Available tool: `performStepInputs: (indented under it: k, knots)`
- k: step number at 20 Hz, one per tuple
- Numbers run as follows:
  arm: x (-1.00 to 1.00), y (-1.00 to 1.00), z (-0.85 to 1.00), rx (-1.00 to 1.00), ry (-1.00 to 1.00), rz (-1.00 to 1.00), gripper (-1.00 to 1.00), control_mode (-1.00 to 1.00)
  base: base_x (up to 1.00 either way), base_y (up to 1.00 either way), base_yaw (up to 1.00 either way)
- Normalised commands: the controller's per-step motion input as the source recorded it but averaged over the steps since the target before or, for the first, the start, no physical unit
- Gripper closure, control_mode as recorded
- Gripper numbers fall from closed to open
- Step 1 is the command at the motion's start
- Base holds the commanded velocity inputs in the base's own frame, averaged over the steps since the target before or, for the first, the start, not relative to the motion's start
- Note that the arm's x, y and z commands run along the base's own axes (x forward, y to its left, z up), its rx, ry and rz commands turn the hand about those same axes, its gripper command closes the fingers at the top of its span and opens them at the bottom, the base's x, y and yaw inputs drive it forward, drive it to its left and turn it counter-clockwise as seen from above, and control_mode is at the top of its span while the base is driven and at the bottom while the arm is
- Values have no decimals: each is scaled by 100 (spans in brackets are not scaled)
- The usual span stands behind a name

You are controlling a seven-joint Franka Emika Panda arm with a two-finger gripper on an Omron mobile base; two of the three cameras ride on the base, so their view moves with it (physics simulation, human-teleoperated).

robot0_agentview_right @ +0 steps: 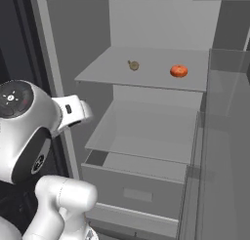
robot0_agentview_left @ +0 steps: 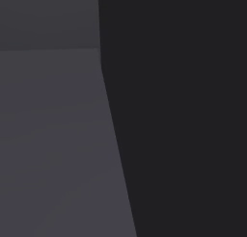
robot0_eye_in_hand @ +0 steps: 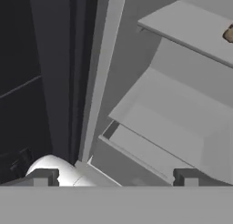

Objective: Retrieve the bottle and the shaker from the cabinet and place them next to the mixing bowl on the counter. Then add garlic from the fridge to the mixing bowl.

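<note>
Gripper (robot0_eye_in_hand: 113,177) sits wide open, nothing held, facing the open fridge (robot0_agentview_right: 146,131). Garlic (robot0_agentview_right: 133,65) on the upper shelf (robot0_agentview_right: 107,70), well left of a tomato (robot0_agentview_right: 178,71). Looks light, firm, papery, rounded; likely rolls. Pinch across its widest part.

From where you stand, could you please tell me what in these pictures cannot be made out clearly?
- Garlic: on the fridge's upper shelf, too small in the right base view for detail; in the hand view the right edge cuts it off.
- Orange-red item on the same shelf: too small to identify.
- Fridge drawer: its front hides part of the inside.
- Pincer: open, only fingertips visible in the hand view.
- Left base view: flat dark panels, unidentifiable.
</note>
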Motion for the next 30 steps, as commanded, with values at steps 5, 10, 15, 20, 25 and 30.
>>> performStepInputs:
  k: [5,10,15,20,25,30]
  knots:
    - [4,-17,11,1,6,-9,-100,-100,0,0,0]
    - [8,-20,0,11,-2,0,-100,-100,0,0,0]
    - [5,-3,0,15,-3,0,-100,-100,0,0,0]
    - [35,7,1,6,0,-1,-100,-100,0,0,0]
    - [41,0,14,1,0,-7,-100,-100,0,0,0]
    - [15,-3,20,0,0,-11,-100,-100,0,0,0]
